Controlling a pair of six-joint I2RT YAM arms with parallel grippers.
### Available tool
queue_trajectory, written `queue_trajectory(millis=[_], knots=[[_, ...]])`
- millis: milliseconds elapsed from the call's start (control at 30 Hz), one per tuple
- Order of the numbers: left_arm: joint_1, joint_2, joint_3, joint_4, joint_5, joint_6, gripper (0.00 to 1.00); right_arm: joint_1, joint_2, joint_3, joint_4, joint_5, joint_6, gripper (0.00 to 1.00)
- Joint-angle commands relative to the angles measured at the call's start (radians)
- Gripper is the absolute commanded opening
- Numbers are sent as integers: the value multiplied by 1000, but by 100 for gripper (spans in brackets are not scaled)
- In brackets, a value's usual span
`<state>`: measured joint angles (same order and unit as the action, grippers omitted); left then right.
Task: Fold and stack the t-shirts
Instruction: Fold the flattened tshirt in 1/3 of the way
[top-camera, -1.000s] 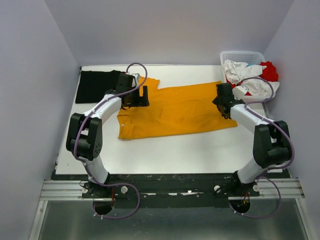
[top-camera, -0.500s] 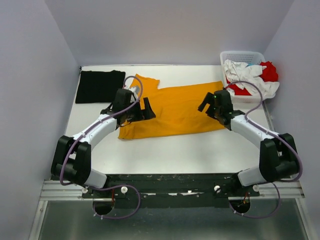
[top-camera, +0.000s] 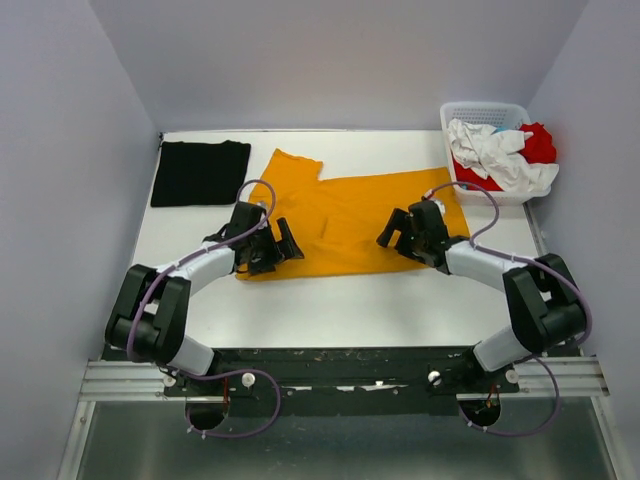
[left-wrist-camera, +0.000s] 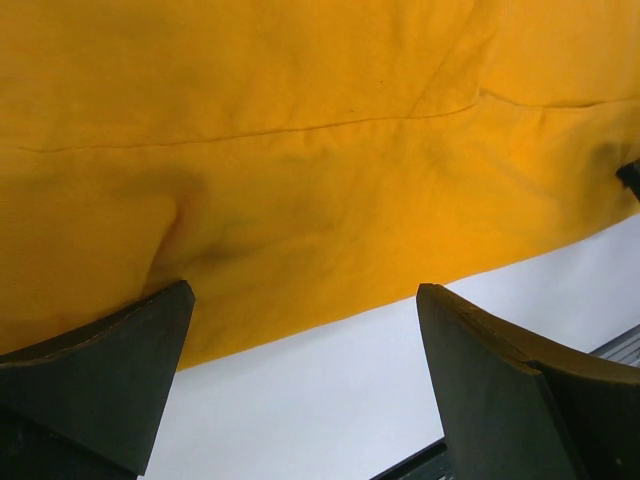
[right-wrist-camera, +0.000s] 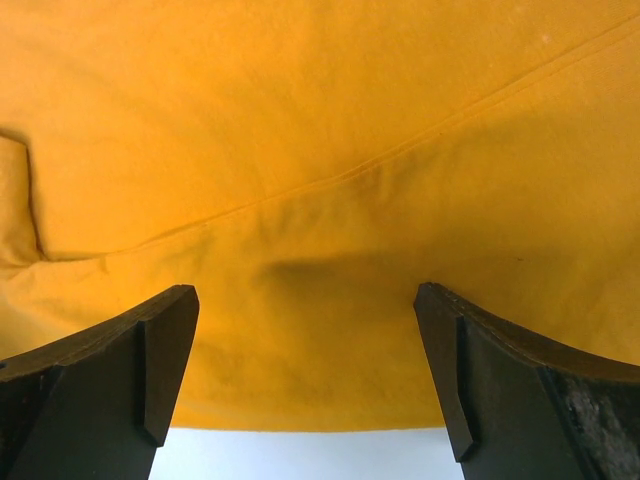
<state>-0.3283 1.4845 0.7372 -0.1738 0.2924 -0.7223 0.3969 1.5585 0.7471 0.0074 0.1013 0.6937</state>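
Observation:
The mustard orange-yellow t-shirt (top-camera: 345, 215) lies spread on the white table (top-camera: 340, 300), one sleeve toward the back left. It fills the left wrist view (left-wrist-camera: 300, 150) and the right wrist view (right-wrist-camera: 320, 150). My left gripper (top-camera: 283, 242) is open and empty over the shirt's near left hem (left-wrist-camera: 330, 315). My right gripper (top-camera: 393, 231) is open and empty over the near right hem (right-wrist-camera: 310, 425). A folded black t-shirt (top-camera: 200, 172) lies at the back left. White (top-camera: 490, 150) and red (top-camera: 538, 142) shirts are piled in the basket.
A white lattice basket (top-camera: 484, 108) stands at the back right corner, shirts spilling over its rim. Walls close in on the left, back and right. The black rail (top-camera: 340, 360) with the arm bases runs along the near edge.
Both arms have drawn back toward the near edge, from the shirt's middle to its near hem. The mustard shirt still lies about as wide, its near hem in about the same place. Both grippers stay open.

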Motion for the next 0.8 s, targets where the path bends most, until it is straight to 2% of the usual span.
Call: queue_trajectory(millis=[0, 100, 200, 467, 533, 600, 767], knots=[[2, -51, -81, -76, -29, -71, 99, -4, -105, -147, -119, -25, 56, 100], [-23, -108, -139, -86, -20, -91, 99, -3, -201, -192, -244, -5, 49, 100], [-101, -173, -209, -90, -31, -139, 98, -3, -310, -246, -365, 39, 77, 100], [-326, -359, -394, -72, -89, -323, 98, -3, -557, -351, -507, 109, 308, 100], [-366, -384, -413, -47, -98, -344, 98, -4, -595, -366, -549, 152, 352, 94], [-407, -392, -414, -25, -104, -360, 99, -3, -647, -382, -570, 163, 387, 97], [-497, -385, -389, -46, -135, -398, 99, -4, -773, -399, -671, 220, 480, 98]])
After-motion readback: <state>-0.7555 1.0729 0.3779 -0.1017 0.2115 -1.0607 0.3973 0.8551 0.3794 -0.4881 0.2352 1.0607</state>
